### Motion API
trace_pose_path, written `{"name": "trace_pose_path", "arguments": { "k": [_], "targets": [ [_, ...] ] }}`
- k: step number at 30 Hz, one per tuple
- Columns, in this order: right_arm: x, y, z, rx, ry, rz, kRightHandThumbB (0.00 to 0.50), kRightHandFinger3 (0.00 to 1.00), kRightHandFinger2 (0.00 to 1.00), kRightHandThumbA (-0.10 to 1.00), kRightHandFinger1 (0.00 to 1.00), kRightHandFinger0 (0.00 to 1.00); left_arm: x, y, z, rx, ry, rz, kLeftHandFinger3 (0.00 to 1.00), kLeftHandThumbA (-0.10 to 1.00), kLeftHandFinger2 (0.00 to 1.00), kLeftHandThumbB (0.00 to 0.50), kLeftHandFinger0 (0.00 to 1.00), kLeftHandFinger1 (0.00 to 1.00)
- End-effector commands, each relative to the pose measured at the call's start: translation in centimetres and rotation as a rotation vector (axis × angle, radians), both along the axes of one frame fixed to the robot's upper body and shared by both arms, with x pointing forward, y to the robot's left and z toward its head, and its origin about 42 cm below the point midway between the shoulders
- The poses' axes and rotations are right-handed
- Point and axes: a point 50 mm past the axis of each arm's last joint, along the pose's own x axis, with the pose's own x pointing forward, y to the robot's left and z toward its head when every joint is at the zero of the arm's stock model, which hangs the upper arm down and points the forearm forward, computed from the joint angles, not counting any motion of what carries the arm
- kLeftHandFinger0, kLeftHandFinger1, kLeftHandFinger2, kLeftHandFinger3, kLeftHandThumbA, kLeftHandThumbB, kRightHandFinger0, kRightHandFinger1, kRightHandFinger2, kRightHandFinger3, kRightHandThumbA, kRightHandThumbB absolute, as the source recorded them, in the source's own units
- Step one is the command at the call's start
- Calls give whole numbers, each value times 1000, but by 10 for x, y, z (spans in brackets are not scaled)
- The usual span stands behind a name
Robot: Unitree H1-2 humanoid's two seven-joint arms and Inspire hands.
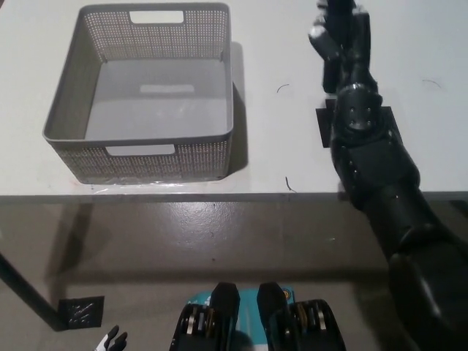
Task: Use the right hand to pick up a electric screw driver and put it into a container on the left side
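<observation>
Right hand: my black right hand is raised over the far right part of the white table, and its fingers are closed around the electric screw driver.
Electric screw driver: a dark tool, mostly hidden inside my hand; only black parts and a small light grey patch are visible, and the top is cut by the picture edge. It is held above the table, well apart from the container.
Container: a grey perforated basket with cut-out handles, standing on the left side of the table; inside I see only its grey floor.
Black mat: a dark square lies on the table under my forearm.
Left hand: only the tips of my white left hand show at the bottom edge; I cannot tell its state.
</observation>
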Motion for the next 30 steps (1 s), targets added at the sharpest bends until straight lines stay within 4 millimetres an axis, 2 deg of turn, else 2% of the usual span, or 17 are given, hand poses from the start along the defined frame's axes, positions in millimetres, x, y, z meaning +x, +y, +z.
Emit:
{"name": "trace_pose_path", "arguments": {
  "k": [1,9,12,13,14,16,20,23,26,29,30],
  "targets": [
    [-16,36,80,-16,-246,96,126,709,669,-100,263,0,-2,2,3,18,-35,16,1000,1000,1000,126,1000,1000],
    [-47,93,123,-21,-328,165,127,759,661,-100,256,0,-2,2,1,0,-28,0,1000,979,1000,124,1000,1000],
    [-52,112,130,-18,-333,179,131,753,664,-100,250,0,0,1,2,14,-33,-8,1000,979,1000,112,1000,1000],
    [-53,124,131,17,-323,207,123,733,650,-100,230,0,0,1,1,9,-31,-9,1000,971,1000,130,1000,1000],
    [-54,136,130,28,-308,227,123,731,648,-100,230,0,0,1,1,16,-29,-12,1000,970,1000,123,1000,1000],
    [-55,144,130,35,-293,237,125,731,649,-100,233,0,-1,1,1,24,-28,-13,1000,969,1000,111,1000,1000],
    [-59,168,130,44,-282,275,124,731,649,-100,233,0,2,-2,2,8,-35,-23,1000,956,1000,124,1000,1000],
    [-59,178,127,63,-269,320,119,746,616,-100,184,0,6,-3,1,-3,-39,-21,1000,934,1000,144,1000,1000],
    [-56,186,111,83,-222,346,110,730,607,-100,156,0,6,-3,1,16,-36,-21,1000,953,1000,152,1000,1000],
    [-53,189,93,54,-191,328,104,719,630,-100,177,0,5,-3,1,31,-32,-21,1000,965,1000,141,1000,1000],
    [-51,189,86,43,-164,316,107,720,638,-100,192,0,4,-3,0,32,-29,-24,1000,973,1000,157,1000,1000]
  ]
}}
